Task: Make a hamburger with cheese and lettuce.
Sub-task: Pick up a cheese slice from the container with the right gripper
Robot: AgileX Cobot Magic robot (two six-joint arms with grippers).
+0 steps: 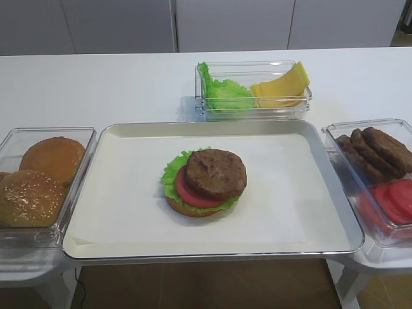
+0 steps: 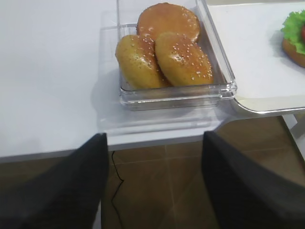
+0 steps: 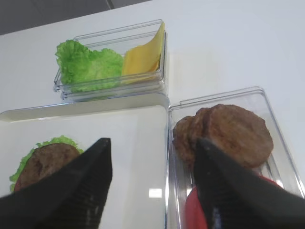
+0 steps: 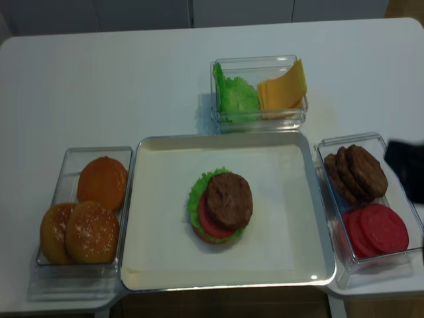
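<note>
Four views cover one white tabletop [image 1: 116,84]. Both high views show the hamburger [image 1: 205,182] at the centre of the metal tray [image 1: 322,193], lettuce [image 1: 170,175] frilling out on its left side, patty uppermost. The cheese [image 1: 283,84] leans in the rear clear bin [image 1: 254,111] beside spare green leaves. The right wrist view shows the right hand [image 3: 152,191] — fingers spread apart, empty, above the tray edge and the patty bin [image 3: 267,109]. Only the left wrist view shows the left hand [image 2: 152,181] — also apart, empty, below the bun bin [image 2: 176,90].
</note>
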